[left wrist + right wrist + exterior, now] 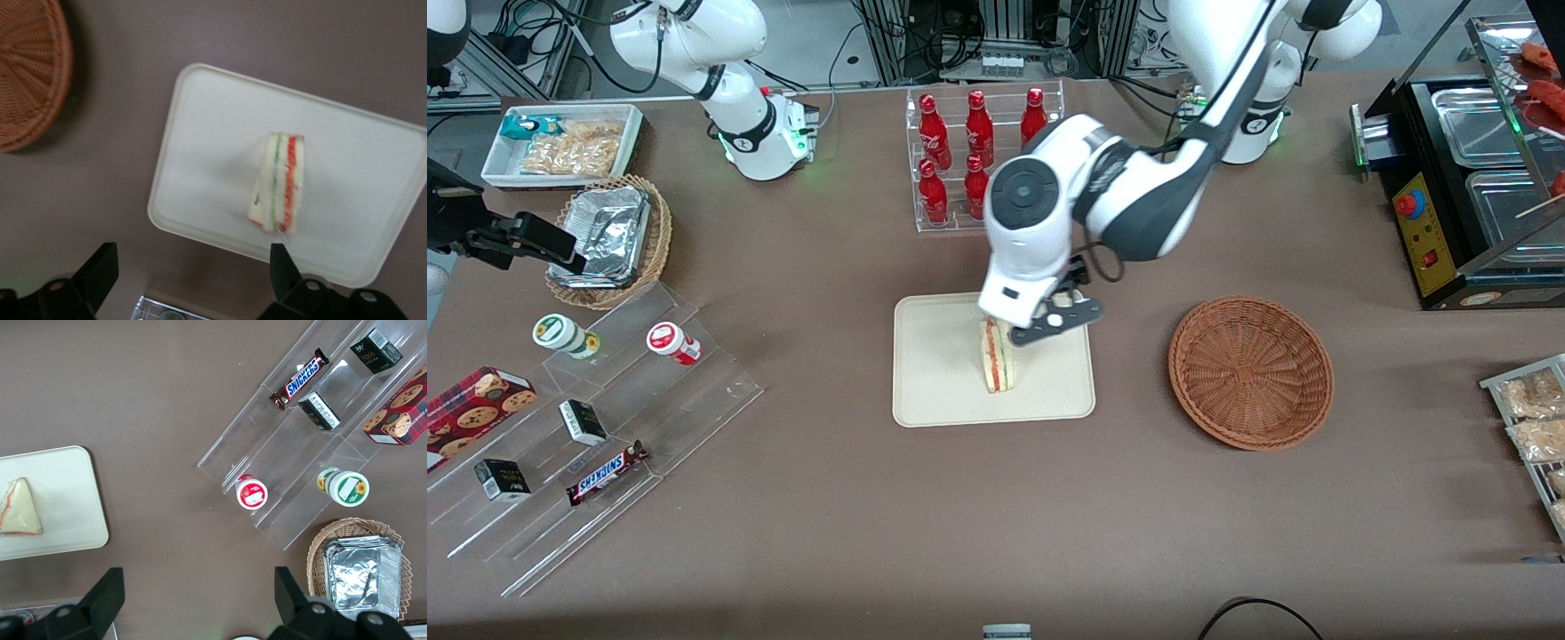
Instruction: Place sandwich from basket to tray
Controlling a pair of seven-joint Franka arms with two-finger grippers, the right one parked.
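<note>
The sandwich stands on its edge on the cream tray, its red and green layers showing; it also shows in the left wrist view on the tray and in the right wrist view. The reddish-brown basket lies empty toward the working arm's end of the table, also seen in the wrist view. My left gripper hangs above the tray's edge farther from the front camera, open and empty, its fingers wide apart and clear of the sandwich.
A clear rack of red bottles stands just farther from the front camera than the tray. A clear stepped shelf with snacks, a tan basket with a foil container and a white bin lie toward the parked arm's end.
</note>
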